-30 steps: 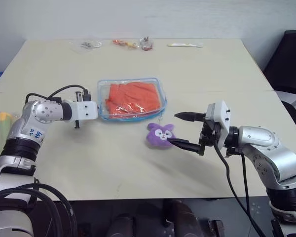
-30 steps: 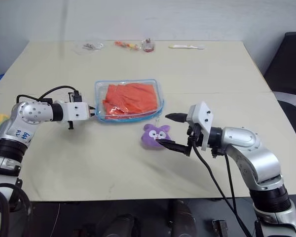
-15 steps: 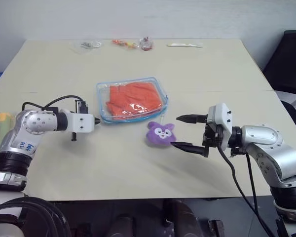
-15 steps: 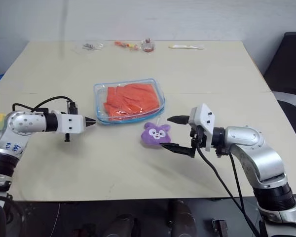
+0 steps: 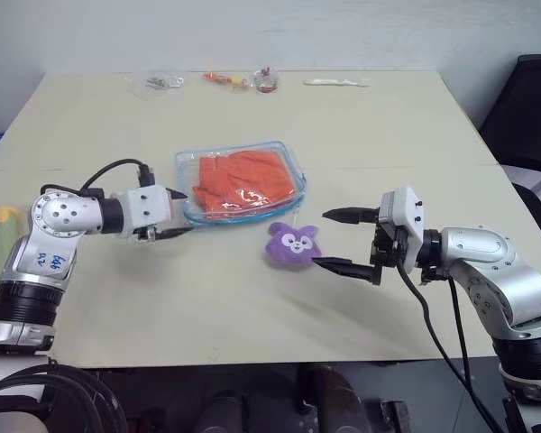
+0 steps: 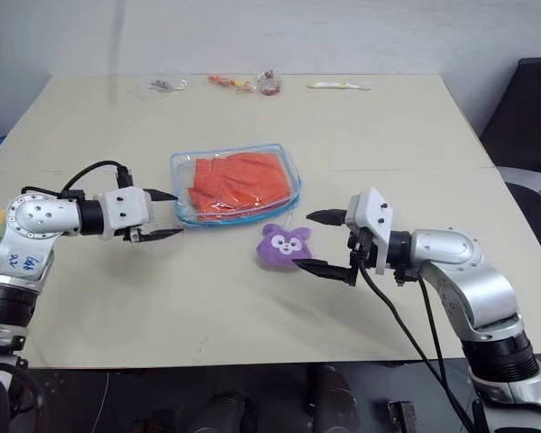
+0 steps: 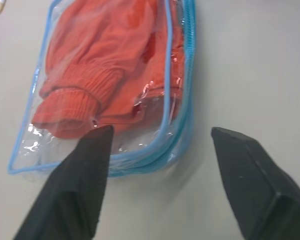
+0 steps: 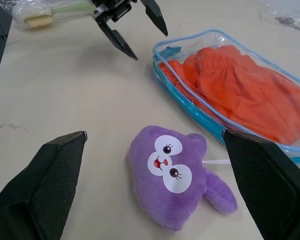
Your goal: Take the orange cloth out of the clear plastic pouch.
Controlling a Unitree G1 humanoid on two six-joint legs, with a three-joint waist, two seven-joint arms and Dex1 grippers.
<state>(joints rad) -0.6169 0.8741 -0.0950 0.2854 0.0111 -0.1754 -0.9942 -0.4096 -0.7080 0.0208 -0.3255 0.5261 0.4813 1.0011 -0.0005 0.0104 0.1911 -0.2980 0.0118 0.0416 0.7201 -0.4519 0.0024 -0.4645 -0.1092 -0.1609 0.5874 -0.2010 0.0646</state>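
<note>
Setting: you are looking at a plain lab or office test room. Evidence: a wide beige tabletop of two joined halves, set against a bare pale wall; a black office chair at its right; small sample items in clear wrappers lined along its far edge.

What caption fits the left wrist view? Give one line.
Open left gripper faces the end of the clear pouch, orange cloth inside.
</note>
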